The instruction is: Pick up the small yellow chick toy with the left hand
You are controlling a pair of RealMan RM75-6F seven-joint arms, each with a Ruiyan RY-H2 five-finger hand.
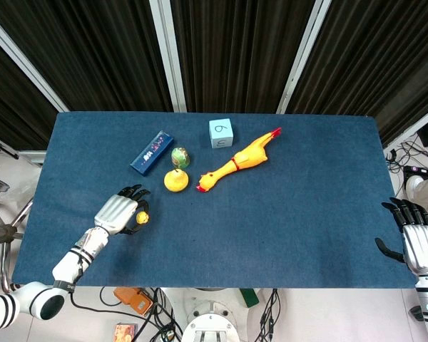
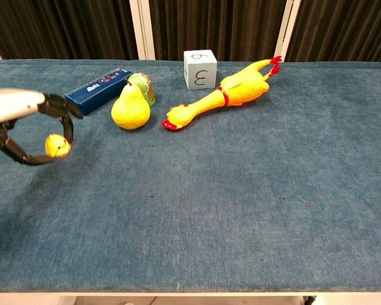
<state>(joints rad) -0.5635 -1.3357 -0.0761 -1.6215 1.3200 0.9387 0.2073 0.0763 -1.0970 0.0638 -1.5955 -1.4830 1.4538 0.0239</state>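
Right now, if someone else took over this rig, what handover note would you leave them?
Left hand: pinches the small yellow chick between its fingertips, apparently lifted off the blue table.
Right hand: open at the table's right edge, holding nothing.
Pear, rubber chicken, cube and blue box sit at the back.
Done: chick gripped and raised.
Left: keep the pinch steady; hold or finish the lift.
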